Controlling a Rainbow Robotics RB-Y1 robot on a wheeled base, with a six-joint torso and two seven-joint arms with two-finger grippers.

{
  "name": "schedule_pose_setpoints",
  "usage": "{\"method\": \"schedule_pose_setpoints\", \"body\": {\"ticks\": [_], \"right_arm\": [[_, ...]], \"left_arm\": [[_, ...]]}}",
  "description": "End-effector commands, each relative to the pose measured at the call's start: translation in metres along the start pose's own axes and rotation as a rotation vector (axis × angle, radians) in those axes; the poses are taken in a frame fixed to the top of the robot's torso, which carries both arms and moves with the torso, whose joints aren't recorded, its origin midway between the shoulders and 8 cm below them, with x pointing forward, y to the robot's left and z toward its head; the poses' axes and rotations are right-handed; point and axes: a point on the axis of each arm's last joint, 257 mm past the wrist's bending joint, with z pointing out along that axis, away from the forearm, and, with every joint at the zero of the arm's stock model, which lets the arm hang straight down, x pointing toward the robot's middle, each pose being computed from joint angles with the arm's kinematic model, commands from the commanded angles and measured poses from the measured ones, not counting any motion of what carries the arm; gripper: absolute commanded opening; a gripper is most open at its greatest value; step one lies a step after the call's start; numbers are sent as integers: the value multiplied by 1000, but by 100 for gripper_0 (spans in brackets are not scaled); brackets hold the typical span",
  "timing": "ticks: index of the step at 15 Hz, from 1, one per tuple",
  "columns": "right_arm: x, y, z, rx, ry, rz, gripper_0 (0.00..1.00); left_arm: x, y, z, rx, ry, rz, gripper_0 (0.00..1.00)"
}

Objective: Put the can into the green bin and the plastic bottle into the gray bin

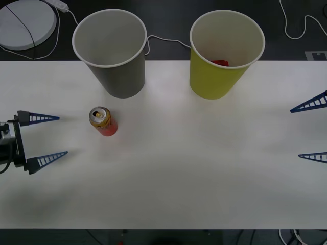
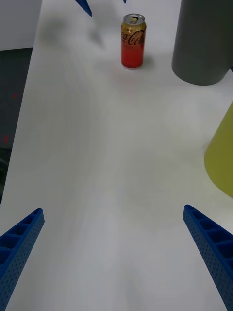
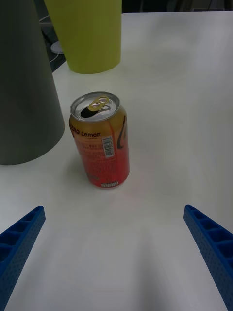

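Left gripper (image 1: 47,136), fingers spread wide, faces the upright can (image 1: 102,121) at its 3 o'clock, nearer than right gripper (image 1: 311,130), also wide, parked at table's right edge.

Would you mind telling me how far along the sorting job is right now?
Nothing looks finished: the can stands upright on the table, in front of the gray bin. The left gripper is open, aimed at the can without touching it; the right gripper waits open at the far side. The can has yet to go into the green bin.
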Motion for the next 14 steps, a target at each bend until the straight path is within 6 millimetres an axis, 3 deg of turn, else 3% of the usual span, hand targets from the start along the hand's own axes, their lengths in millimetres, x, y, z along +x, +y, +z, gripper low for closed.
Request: {"method": "schedule_pose_setpoints", "body": {"ticks": [1,14], "right_arm": [[0,0,0,0,0,0,100],[0,0,0,0,0,0,100]], "left_arm": [[4,0,10,-26,-31,-31,100],[4,0,70,-103,-128,-105,100]]}}
